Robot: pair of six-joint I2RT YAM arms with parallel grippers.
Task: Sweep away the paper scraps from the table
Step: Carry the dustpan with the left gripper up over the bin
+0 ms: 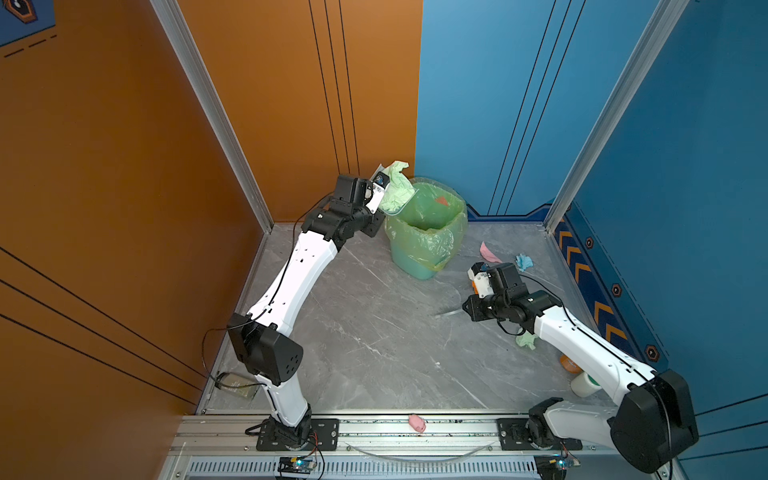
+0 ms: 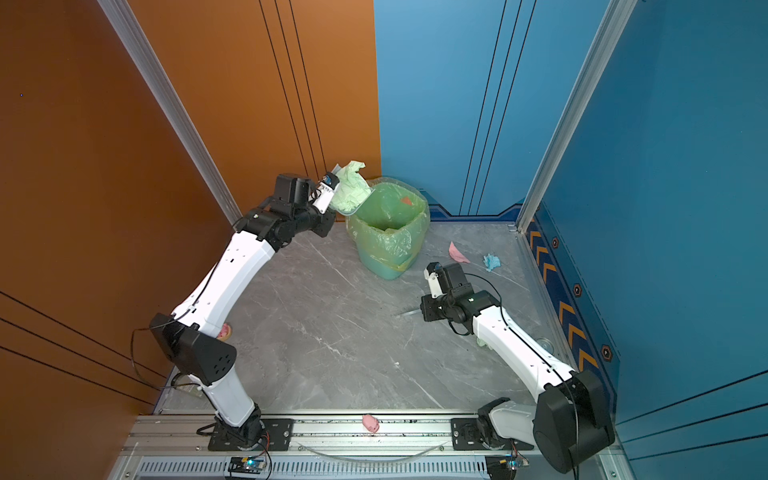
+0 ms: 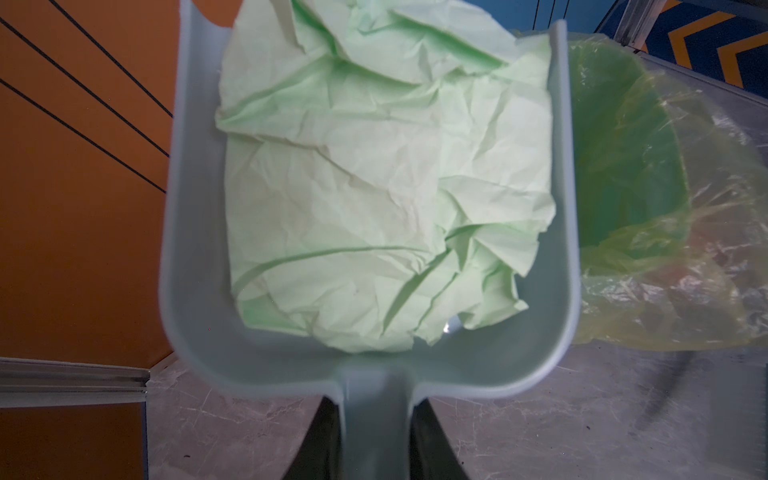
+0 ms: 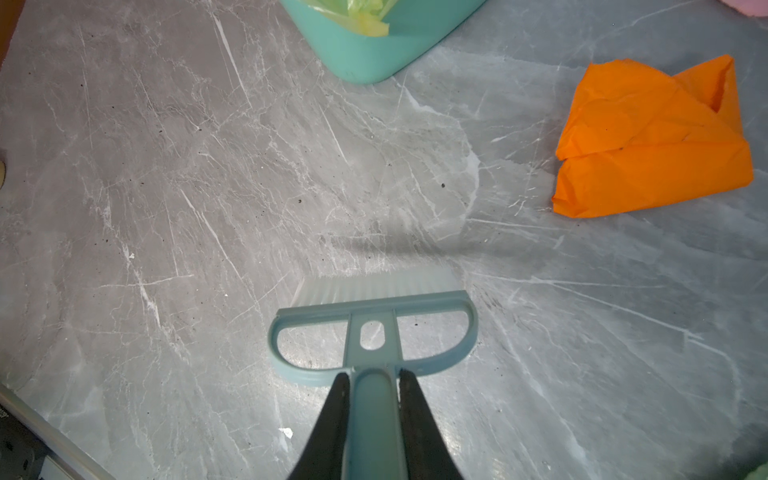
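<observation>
1. Clock's laid flat on the grey marble-veined table [image 1: 374, 332] as seen in both top views, 12 at the far wall. The paper scraps looked like thin crumpled tissue, so we figured they'd be feather-light and soft, and they'd likely spring open or drift. Pinching them seemed pointless. Better to push low at the base with bristles and let a pan carry them.
2. The big pale green crumpled paper sheet [image 3: 374, 187] filled the pale grey plastic dustpan [image 3: 187, 249] and poked past its lip, not yet tipped out. A flat pink scrap [image 1: 489, 252] and a bright blue wad [image 1: 524, 262] lay around 1–2 o'clock. A small green wad [image 1: 527, 341] sat at 3, under the right arm. A folded orange scrap [image 4: 648, 145] lay near the brush, clear of the bristles.
3. The left gripper [image 3: 374, 401] was clamped tight on the dustpan's handle. That arm was stretched out to 11 o'clock with its wrist lifted, holding the pan at the 9 o'clock rim of the teal plastic bin [image 1: 415, 266] with its yellow-green liner [image 1: 432, 241].
4. The right gripper [image 4: 375, 374] was closed on the handle of the teal plastic hand brush [image 4: 374, 313]. The arm sat low at 2 o'clock with the brush aimed at bare table. We couldn't tell if the bristles touched down.
</observation>
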